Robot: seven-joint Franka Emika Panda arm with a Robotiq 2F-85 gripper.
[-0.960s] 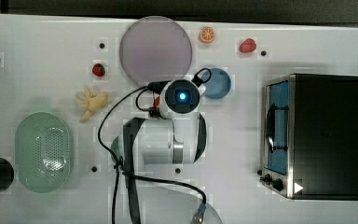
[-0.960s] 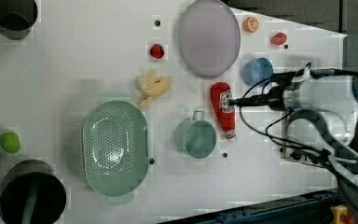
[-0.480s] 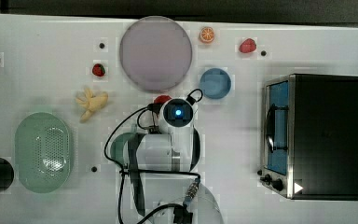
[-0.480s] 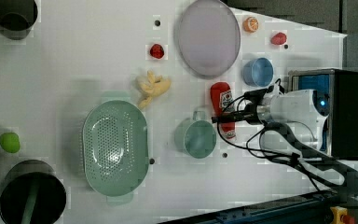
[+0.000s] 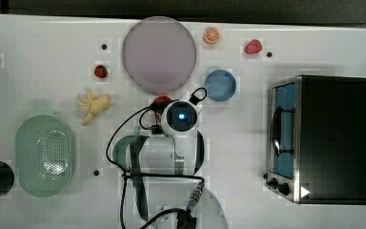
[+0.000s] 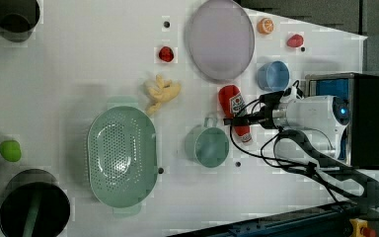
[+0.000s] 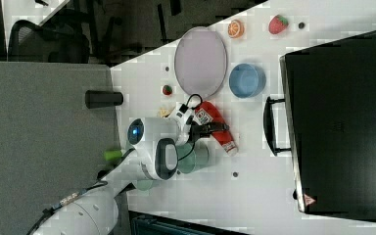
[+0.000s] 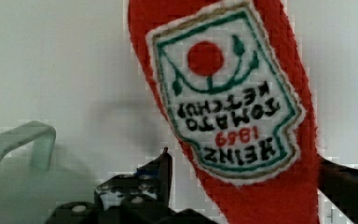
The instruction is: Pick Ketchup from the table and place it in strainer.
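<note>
- Your arm has come down towards the table; the fingers (image 8: pixel 168 163) now stand wide apart astride the Ketchup (image 6: pixel 235 111), which lies flat on the table (image 6: pixel 79 59), so closing looks next.
- One Ketchup between the fingers; one strainer (image 6: pixel 122 157) well apart; two strawberries.
</note>
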